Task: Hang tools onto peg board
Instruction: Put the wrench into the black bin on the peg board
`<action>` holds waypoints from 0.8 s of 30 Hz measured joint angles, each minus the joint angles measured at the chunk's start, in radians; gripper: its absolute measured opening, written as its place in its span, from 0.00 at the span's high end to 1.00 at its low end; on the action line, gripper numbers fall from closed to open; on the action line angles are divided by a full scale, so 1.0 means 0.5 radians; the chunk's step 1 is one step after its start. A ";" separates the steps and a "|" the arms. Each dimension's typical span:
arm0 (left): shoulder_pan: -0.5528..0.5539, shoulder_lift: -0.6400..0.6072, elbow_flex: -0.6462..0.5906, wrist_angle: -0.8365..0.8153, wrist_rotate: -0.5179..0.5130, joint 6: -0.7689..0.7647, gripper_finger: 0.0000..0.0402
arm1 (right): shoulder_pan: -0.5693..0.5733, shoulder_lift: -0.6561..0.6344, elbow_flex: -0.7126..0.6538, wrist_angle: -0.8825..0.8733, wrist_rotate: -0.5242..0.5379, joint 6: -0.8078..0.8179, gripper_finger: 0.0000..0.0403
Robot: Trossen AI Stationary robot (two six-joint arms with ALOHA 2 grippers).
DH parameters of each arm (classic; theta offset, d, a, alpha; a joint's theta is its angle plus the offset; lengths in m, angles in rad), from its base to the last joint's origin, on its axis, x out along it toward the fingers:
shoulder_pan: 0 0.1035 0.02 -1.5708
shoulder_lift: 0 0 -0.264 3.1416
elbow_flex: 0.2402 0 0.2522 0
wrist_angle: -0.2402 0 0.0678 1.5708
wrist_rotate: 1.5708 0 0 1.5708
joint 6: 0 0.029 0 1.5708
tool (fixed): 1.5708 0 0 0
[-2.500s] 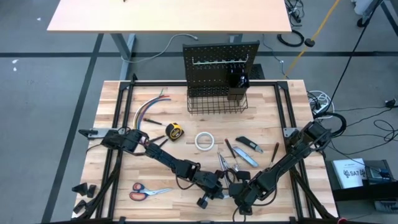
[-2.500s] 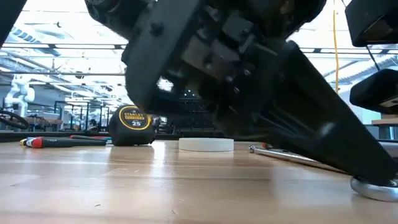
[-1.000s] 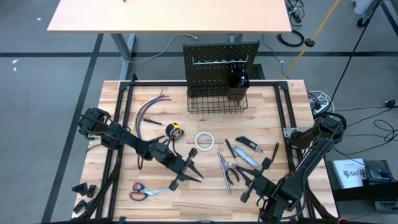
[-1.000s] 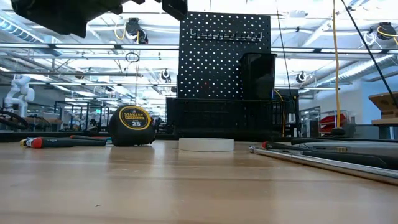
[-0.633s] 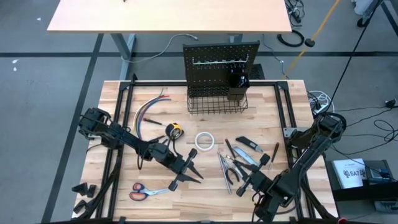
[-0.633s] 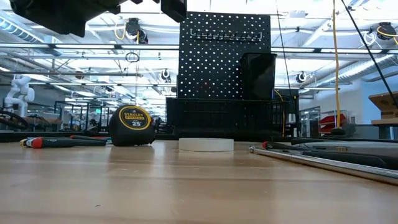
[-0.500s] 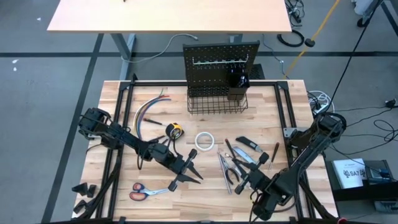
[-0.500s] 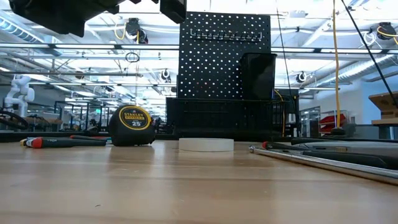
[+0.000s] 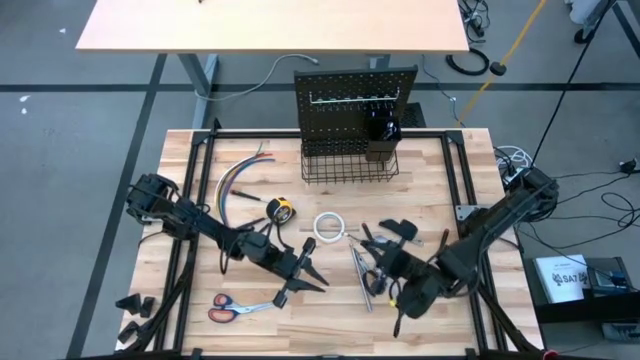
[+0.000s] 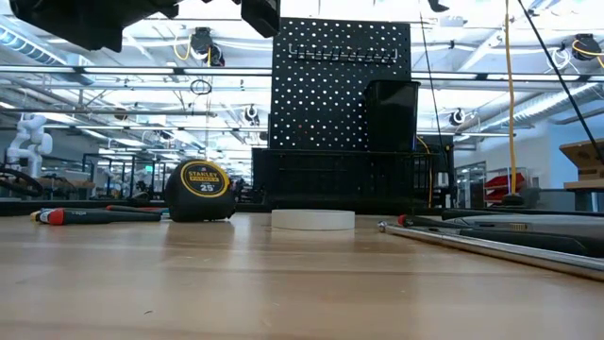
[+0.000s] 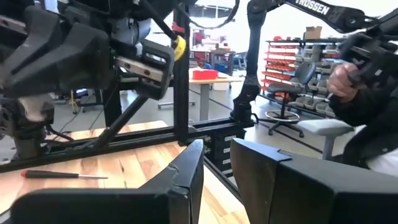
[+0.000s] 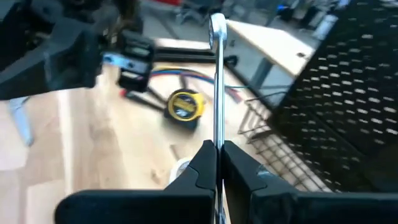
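The black peg board (image 9: pixel 355 100), with its wire basket (image 9: pixel 348 165) and cup (image 9: pixel 382 130), stands upright at the table's far edge; it also shows in the low view (image 10: pixel 342 94). My right gripper (image 9: pixel 380 262) is over the cluster of tools right of centre, shut on a silver wrench (image 12: pixel 217 93). My left gripper (image 9: pixel 300 275) is open and empty above the table's near middle, its fingers apart in the left wrist view (image 11: pixel 214 168). Another silver wrench (image 9: pixel 358 275) lies flat on the table. The yellow tape measure (image 9: pixel 281 211) and orange-handled scissors (image 9: pixel 235 308) also rest there. My right gripper pinches the wrench's shaft (image 12: pixel 217 134) between its two fingers (image 12: pixel 202 163). The fingers lie along the shaft. The wrench sticks out ahead of them toward the table's far left, its ring end (image 12: pixel 217 25) free and above the table. Its other end is out of view past the fingers.
A white tape roll (image 9: pixel 329 226) lies at the table's centre and a bundle of coloured wires (image 9: pixel 238 175) at the far left. A red-and-black screwdriver (image 10: pixel 85 215) lies beside the tape measure. A person (image 11: pixel 367 81) stands beyond the table's edge.
My right gripper has swung from near the table's front edge toward the far edge and a little left, and now stands over the tool cluster.
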 joint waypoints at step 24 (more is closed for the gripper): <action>-0.030 0.012 0.055 -0.182 -0.003 0.053 0.78 | -0.200 0.018 0.000 0.609 -1.450 -0.685 1.00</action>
